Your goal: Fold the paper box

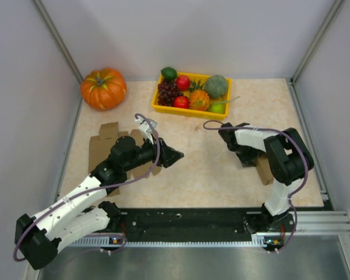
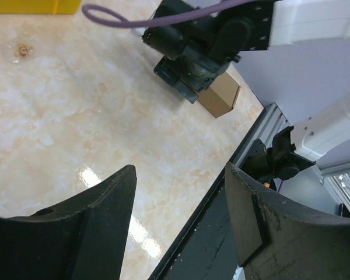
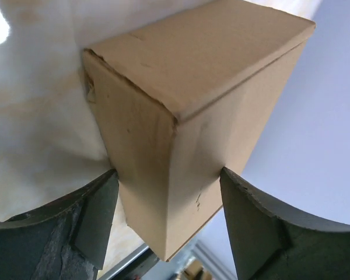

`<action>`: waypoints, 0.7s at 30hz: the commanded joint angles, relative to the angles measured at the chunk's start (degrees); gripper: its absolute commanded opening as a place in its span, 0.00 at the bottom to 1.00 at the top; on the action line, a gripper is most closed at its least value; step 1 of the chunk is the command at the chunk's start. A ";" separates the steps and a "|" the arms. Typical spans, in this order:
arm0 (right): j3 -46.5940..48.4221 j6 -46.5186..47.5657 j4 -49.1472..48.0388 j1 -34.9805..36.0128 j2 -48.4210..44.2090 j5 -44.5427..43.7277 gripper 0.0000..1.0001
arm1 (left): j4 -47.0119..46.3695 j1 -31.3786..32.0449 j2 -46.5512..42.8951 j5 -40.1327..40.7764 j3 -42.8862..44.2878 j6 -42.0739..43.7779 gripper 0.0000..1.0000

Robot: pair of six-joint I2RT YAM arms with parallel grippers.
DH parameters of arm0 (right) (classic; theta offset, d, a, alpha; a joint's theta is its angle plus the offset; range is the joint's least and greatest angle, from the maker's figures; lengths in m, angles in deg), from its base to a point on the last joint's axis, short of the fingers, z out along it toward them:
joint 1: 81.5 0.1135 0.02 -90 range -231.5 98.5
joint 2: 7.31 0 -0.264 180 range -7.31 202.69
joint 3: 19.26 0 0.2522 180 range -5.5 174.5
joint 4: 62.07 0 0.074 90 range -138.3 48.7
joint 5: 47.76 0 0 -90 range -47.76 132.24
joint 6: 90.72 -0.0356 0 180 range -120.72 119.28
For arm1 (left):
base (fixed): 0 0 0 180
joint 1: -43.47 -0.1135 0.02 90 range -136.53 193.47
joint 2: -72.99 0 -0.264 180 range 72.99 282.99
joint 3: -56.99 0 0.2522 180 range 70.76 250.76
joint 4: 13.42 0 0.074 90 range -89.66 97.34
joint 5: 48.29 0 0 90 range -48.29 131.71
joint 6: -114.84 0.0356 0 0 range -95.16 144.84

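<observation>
A folded brown paper box (image 3: 181, 99) stands between my right gripper's (image 3: 168, 182) fingers, which touch its two sides. In the top view the box (image 1: 263, 170) is at the right of the table near the front edge, with the right gripper (image 1: 249, 157) on it. The left wrist view shows the box (image 2: 220, 94) under the right gripper (image 2: 184, 69), low over the table. My left gripper (image 1: 174, 156) is open and empty over the table's middle left (image 2: 181, 201). A flat unfolded cardboard blank (image 1: 101, 142) lies under the left arm.
A yellow tray (image 1: 163, 108) of toy fruit stands at the back centre. An orange pumpkin (image 1: 104, 88) sits at the back left. A black rail (image 1: 186, 220) runs along the table's front edge. White walls close the sides.
</observation>
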 commanded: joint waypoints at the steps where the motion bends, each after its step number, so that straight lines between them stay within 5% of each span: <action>1: 0.72 5.72 -7.30 -4.43 5.74 -9.44 0.68 | 1.03 0.33 -3.21 0.37 0.10 2.58 0.66; 9: 8.18 6.78 -10.47 -12.62 9.45 -1.18 0.69 | 10.07 2.27 -6.12 7.66 1.50 5.83 0.71; 13: 12.57 6.09 -10.31 -12.62 9.71 -1.08 0.80 | 17.52 1.39 -5.07 16.00 2.73 6.80 0.88; 17: 18.12 -0.07 -0.37 -5.52 1.65 -9.27 0.98 | 26.24 -5.01 -1.82 25.50 6.33 5.04 0.98; 21: 23.46 -7.94 1.04 2.66 -6.37 2.58 0.99 | 29.33 -17.30 2.57 24.04 7.57 0.48 0.98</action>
